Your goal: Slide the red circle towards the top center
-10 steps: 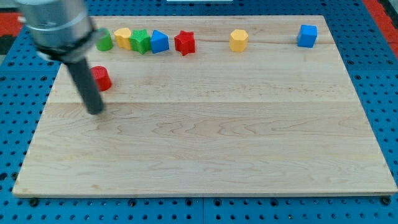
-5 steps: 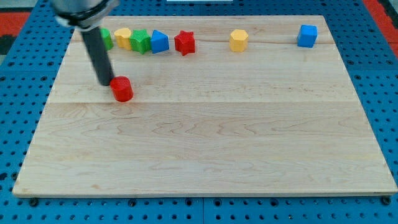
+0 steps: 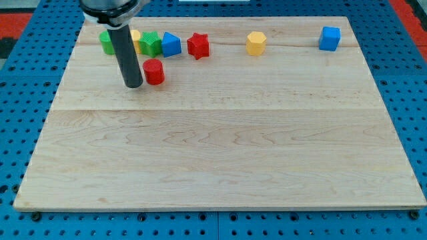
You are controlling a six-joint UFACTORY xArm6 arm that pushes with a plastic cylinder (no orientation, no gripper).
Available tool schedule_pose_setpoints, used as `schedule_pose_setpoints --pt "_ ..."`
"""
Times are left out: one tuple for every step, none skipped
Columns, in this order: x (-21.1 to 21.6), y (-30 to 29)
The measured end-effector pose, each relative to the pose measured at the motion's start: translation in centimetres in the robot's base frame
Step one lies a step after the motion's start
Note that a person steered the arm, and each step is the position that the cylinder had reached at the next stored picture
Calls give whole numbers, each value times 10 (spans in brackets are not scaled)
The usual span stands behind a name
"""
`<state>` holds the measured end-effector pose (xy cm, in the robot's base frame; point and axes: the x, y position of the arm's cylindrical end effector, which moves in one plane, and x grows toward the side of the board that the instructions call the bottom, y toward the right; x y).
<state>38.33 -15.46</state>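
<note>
Wood grain runs across the board (image 3: 220, 167), whose lower half lies bare toward the view's bottom. Farther up on the view's left, my tip (image 3: 134, 86) sits just left of the red circle (image 3: 154, 71), touching or nearly so; the arm carries no claw, only the rod, holding nothing. Beyond them, a row lines the view's top: green block (image 3: 105, 41), yellow block (image 3: 135, 38) partly behind the rod, green star (image 3: 151, 44), blue block (image 3: 171, 45), red star (image 3: 198, 45), yellow hexagon (image 3: 255, 43), blue cube (image 3: 329, 38).
</note>
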Motion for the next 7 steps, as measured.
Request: schedule_pose_setpoints --pt "-5 -3" --pt "-19 26" --pt "-41 48" --pt "-43 49" --pt "-43 63" --pt "-43 93" --pt "-43 124"
